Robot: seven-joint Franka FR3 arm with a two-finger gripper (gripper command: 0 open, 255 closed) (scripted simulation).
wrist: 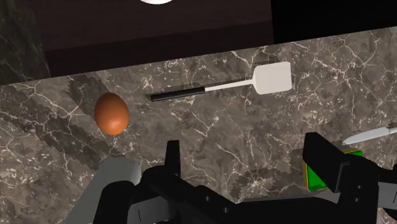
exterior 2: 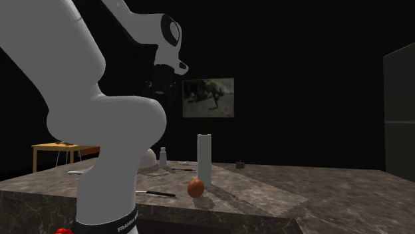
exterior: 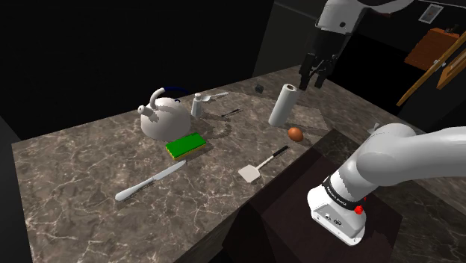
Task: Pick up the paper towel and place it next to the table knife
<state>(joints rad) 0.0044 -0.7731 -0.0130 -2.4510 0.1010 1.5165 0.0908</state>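
The paper towel (exterior: 284, 104) is a white roll standing upright on the dark marble table (exterior: 82, 157), near its far right corner; it also shows in the second exterior view (exterior 2: 204, 159). My black gripper (exterior: 314, 77) hangs open in the air just above the roll and to its right in the shoulder view, holding nothing. In the wrist view the fingers (wrist: 172, 156) stand wide apart over bare marble, and a pale grey shape (wrist: 114, 184) lies outside the gap. The silver table knife (exterior: 149, 181) lies near the table's front edge; its blade tip (wrist: 375, 133) shows past the gripper.
A brown egg (exterior: 296, 134) lies close by the roll's base. A white spatula (exterior: 261, 166), a green sponge (exterior: 185, 145), a white kettle (exterior: 164, 119) and a shaker (exterior: 197, 104) are spread across the table between the roll and the knife.
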